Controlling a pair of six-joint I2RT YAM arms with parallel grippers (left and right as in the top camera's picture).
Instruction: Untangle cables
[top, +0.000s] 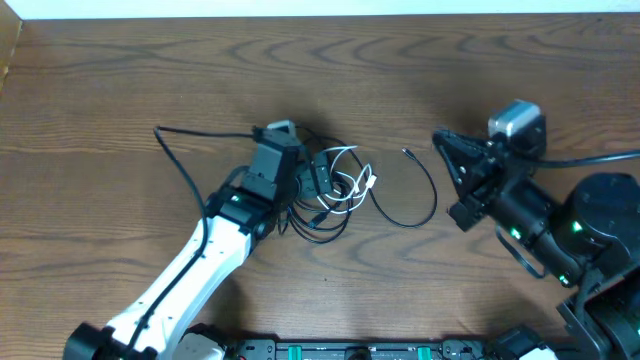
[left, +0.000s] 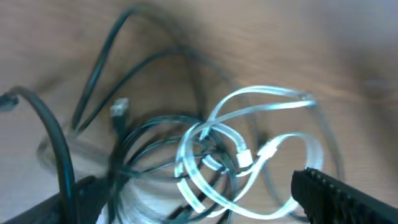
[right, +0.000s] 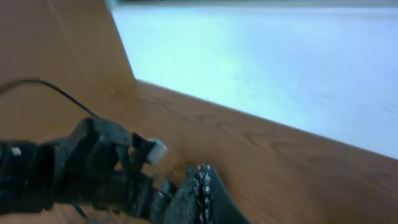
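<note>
Cables: the cables (top: 335, 188) lie in a loose knot near the middle of the table (top: 120, 70).
Left gripper: the left gripper (left: 199, 208) hangs over the knot with its fingers (left: 339, 193) spread wide. The coils lie below them; whether they touch cannot be told.
Right gripper: the right gripper (top: 441, 139) sits at 3 o'clock from the knot, apart from it. Its toothed fingers (right: 200, 186) are pressed together on nothing.
White cable: the white cable (left: 249, 137) is flat and glossy, wound in several overlapping loops.
Black cables: the black cables (left: 149, 137) are thin and round, coiled under the white one. One open loop (top: 425, 195) runs out toward 3 o'clock, and a strand (top: 185, 160) runs toward 10 o'clock.
Table surface: brown wood grain.
</note>
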